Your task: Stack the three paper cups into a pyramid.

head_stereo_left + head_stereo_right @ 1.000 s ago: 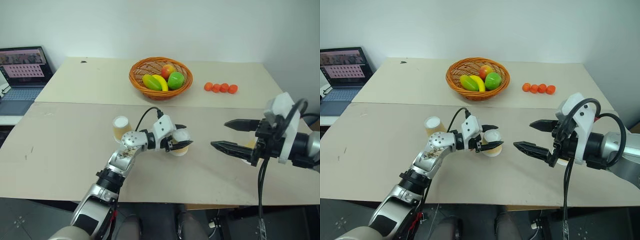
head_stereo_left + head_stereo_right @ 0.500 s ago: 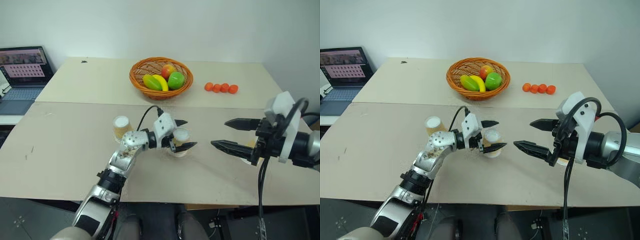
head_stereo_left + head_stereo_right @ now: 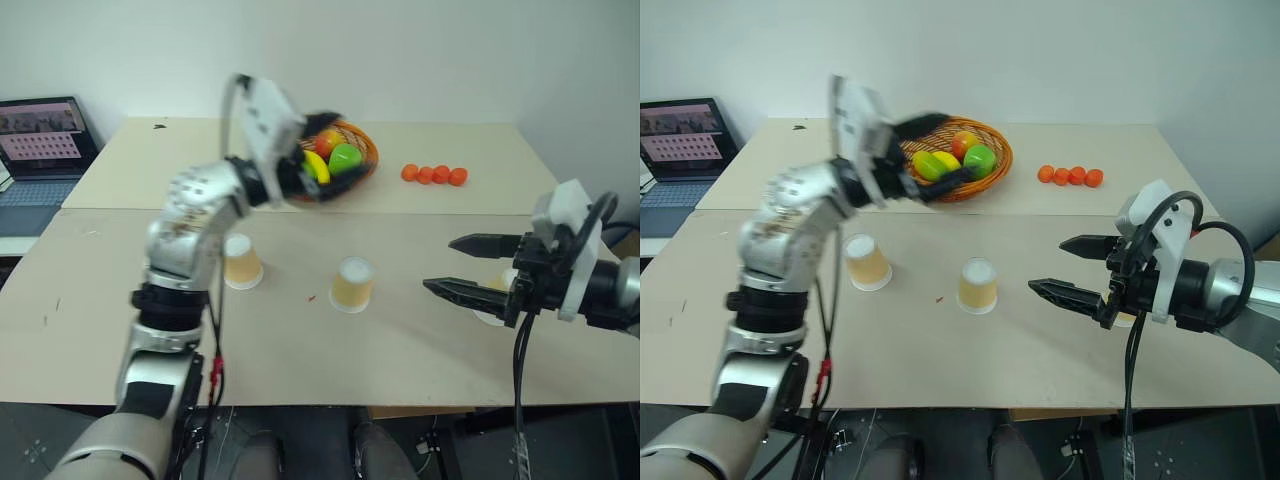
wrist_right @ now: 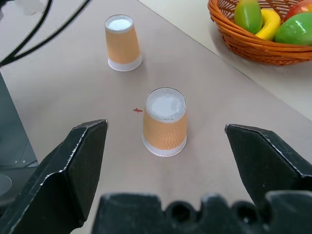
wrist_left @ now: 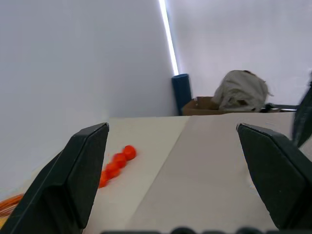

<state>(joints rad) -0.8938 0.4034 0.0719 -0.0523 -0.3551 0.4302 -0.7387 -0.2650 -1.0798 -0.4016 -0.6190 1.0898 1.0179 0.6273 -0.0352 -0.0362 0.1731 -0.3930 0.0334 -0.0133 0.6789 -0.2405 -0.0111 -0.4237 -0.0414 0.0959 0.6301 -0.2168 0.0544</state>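
Observation:
Two paper cups stand upside down and apart on the table, one in the middle and one to its left; the right wrist view shows both, the middle cup and the left cup. Behind my right gripper a white edge of a third cup peeks out. That gripper is open, tilted downward above the table, and points at the middle cup from the right. My left gripper is raised high in front of the basket, open and holding nothing. No pyramid stands.
A wicker basket of fruit sits at the back centre, with a row of small orange balls to its right. A laptop stands on a side table at far left. A tiny red mark lies between the cups.
My left gripper opened off the middle cup, then rose and swung left toward the basket. The cup stays standing on the table. My right gripper has not moved.

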